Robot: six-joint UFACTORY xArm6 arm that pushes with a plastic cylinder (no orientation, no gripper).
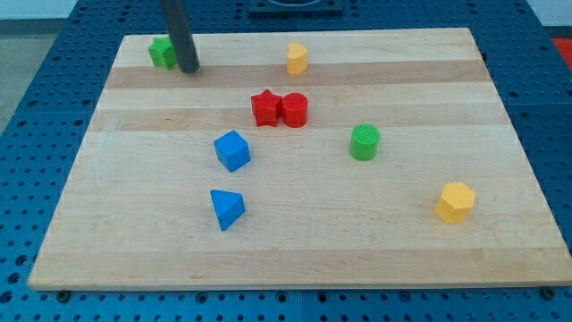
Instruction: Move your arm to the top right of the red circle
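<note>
The red circle (295, 110) is a short red cylinder just above the board's middle, touching a red star (265, 107) on its left. My tip (189, 68) is near the view's top left, far left of and above the red circle. It stands right next to a green block (162, 52), on that block's right side.
A yellow block (297, 58) sits above the red circle near the top edge. A green cylinder (365, 142) lies to the lower right of it. A blue cube (232, 150), a blue triangle (226, 208) and a yellow hexagon (456, 201) lie lower on the wooden board (500, 134).
</note>
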